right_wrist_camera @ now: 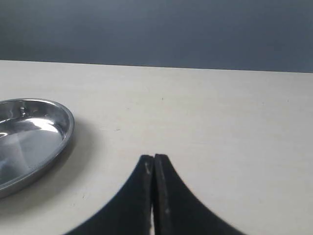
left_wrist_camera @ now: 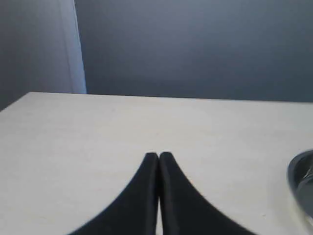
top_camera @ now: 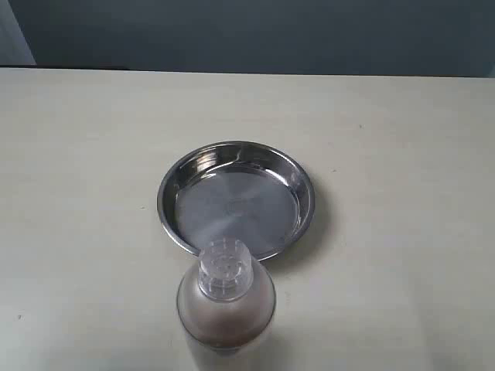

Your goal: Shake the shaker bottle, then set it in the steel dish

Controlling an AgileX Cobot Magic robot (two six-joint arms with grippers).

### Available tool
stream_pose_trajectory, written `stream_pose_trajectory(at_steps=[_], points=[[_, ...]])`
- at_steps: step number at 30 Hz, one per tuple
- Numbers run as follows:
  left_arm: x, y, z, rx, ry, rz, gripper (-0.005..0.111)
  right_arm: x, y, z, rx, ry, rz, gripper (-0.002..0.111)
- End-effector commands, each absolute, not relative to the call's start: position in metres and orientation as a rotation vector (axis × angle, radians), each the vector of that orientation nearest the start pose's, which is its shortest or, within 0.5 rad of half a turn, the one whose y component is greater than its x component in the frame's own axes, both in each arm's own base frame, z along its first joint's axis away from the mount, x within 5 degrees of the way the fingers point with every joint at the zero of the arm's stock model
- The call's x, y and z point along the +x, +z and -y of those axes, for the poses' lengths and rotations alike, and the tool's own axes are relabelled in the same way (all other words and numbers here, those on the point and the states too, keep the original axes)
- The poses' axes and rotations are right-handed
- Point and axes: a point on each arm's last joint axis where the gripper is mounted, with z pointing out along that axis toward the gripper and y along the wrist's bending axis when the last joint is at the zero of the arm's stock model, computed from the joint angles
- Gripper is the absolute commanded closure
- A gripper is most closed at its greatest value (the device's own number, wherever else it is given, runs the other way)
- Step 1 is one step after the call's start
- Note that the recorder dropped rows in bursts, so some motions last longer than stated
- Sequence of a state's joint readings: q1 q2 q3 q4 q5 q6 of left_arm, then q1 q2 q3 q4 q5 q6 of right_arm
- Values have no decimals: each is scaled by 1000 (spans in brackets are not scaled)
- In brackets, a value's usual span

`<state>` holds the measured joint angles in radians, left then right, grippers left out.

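shaker bottle (top_camera: pixel 226 297) apparently upright beside steel dish (top_camera: pixel 232 205) | left claw (left_wrist_camera: pixel 159 155), right claw (right_wrist_camera: pixel 153 157) pinched together, empty

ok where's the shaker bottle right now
In the exterior view the shaker bottle stands on the table at bottom centre, just below the steel dish.

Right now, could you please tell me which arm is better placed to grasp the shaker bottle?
Probably right, narrowly. The shaker bottle stands centrally beside the steel dish, and the right wrist view shows far more of that dish. The right end effector and left end effector are both shut.
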<state>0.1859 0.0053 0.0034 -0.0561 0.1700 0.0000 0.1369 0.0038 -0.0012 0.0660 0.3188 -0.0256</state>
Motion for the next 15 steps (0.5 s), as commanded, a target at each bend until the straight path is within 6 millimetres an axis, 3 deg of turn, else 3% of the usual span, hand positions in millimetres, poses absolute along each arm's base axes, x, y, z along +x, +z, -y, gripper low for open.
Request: stream_pose_trajectory(at_steps=[1,6,15], points=[[56,206,-8,-372,-132,-1521,106,54,186,-9,-108,144,-1787,109],[55,212,-9,-526,-299,-1407,106,54,186,-9,-108,144,-1787,109],[55,216,-12,-589,-353,-1337,106,54,186,-9,-108,144,-1787,109]])
